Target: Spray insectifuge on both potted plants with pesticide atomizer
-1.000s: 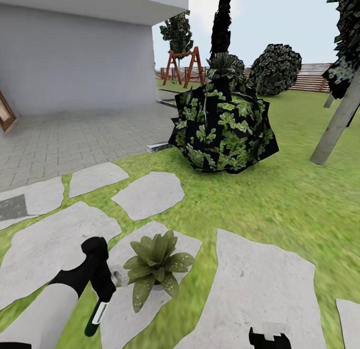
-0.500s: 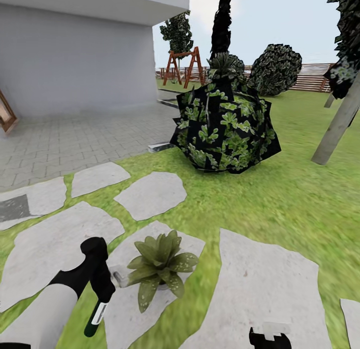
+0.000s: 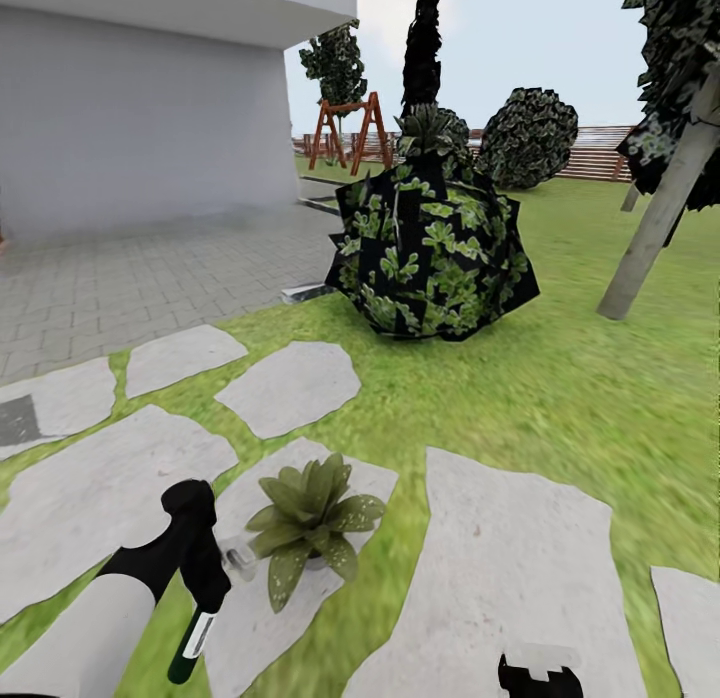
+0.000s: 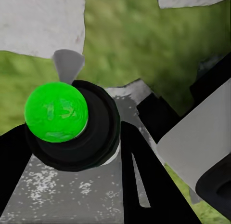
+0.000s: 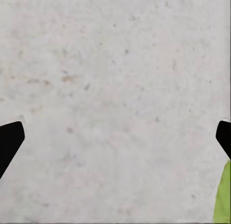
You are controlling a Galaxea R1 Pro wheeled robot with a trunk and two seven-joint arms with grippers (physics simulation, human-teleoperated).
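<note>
Fingers of my left gripper (image 4: 72,151) pinch the atomizer (image 4: 67,123), a dark round body with a bright green cap seen end-on in the wrist view, black finger bars pressed to it on either side. From the head camera the same gripper (image 3: 200,588) hangs low at the lower left, the black wrist bent down over a stepping stone (image 3: 100,498), a thin dark-and-white shape hanging under it; I take that for part of the tool, though I cannot make out its nozzle.

Just beside the gripper, a potted plant (image 3: 305,528) spreads its speckled leaves over the next stone (image 3: 370,488), its pot mostly hidden under them. A small grey object (image 3: 238,560) sits between gripper and plant; I cannot tell what it is.

My right gripper (image 5: 115,137) looks straight down at pale stone (image 5: 115,89), fingertips spread wide at both edges with nothing between them; its black tip (image 3: 540,676) peeks in at the bottom of the head view.

Beyond, a big dark shrub (image 3: 430,253) stands on the lawn (image 3: 560,398), with the fence (image 3: 600,153) behind.

To spray well, I judge I should turn the nozzle toward the rosette, keep it close above the leaves, and sweep across so every leaf is covered. I see one plant here; the other must be found after.
</note>
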